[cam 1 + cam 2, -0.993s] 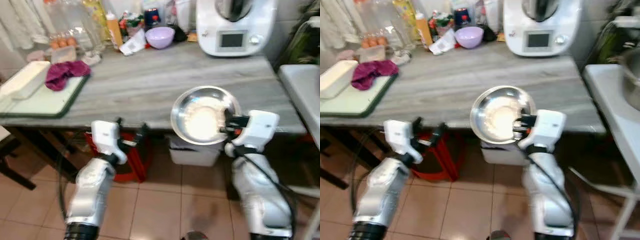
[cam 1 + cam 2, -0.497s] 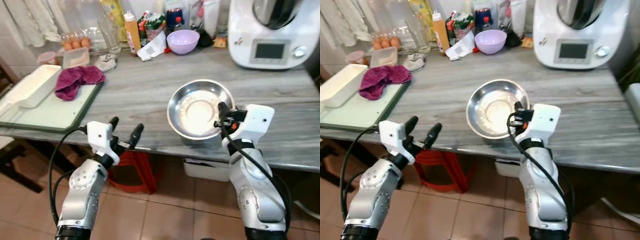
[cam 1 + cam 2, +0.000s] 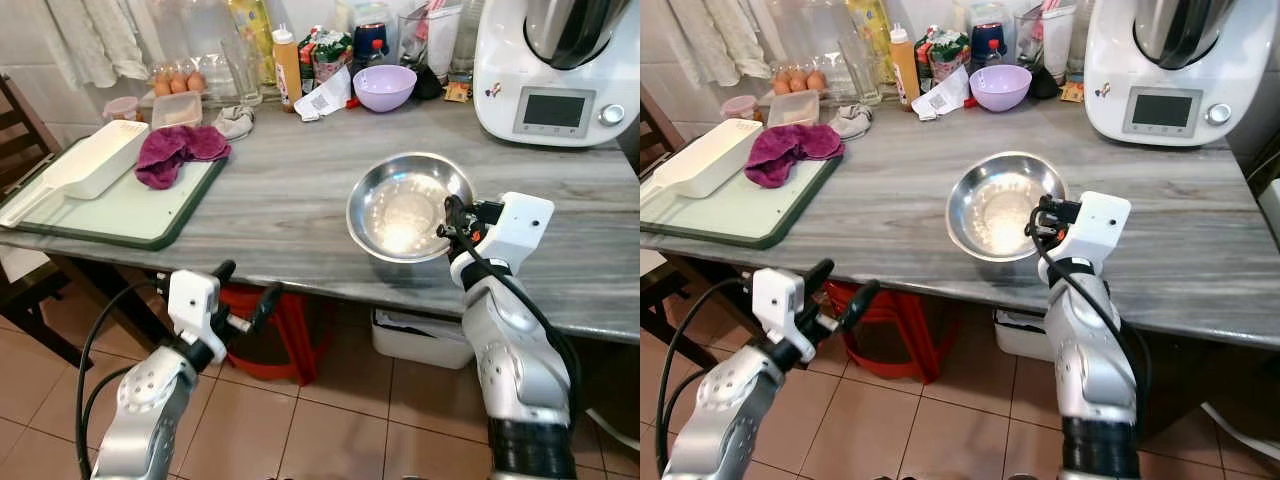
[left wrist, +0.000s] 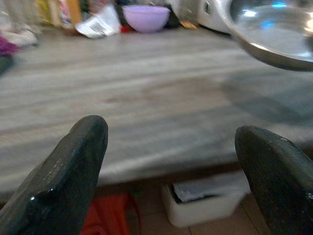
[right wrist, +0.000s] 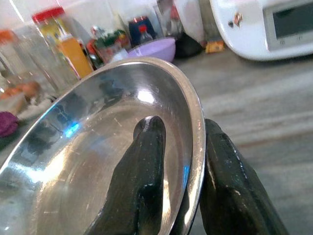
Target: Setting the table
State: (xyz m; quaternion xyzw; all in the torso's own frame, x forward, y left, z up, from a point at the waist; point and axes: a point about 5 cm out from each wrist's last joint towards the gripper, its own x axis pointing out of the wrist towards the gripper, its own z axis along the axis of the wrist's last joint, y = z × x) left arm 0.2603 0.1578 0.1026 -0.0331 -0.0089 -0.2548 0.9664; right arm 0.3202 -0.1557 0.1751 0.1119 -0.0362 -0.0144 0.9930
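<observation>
— Centre right of the frame?
— Right gripper (image 3: 449, 218) clamped on the rim of a stainless steel bowl (image 3: 405, 208), one black finger (image 5: 142, 176) inside, the other outside. Bowl held tilted just above the grey wood-grain countertop (image 3: 280, 190), near its front edge.

— And lower left?
— Left gripper (image 3: 243, 295) spread wide, holding nothing, poised just off the counter's front edge, over the tiled floor (image 3: 330, 430) and in front of a red stool (image 3: 285, 335).

— Upper part of the frame?
— Lilac bowl (image 3: 385, 87) at the back of the counter, beside an orange sauce bottle (image 3: 287, 66) and a crumpled paper packet (image 3: 325, 95). White kitchen machine (image 3: 550, 60) at upper right. At left, a green tray (image 3: 110, 215) carrying a white rectangular dish (image 3: 90, 165) and a magenta cloth (image 3: 180, 152). Eggs (image 3: 177, 82) behind, against the wall.
</observation>
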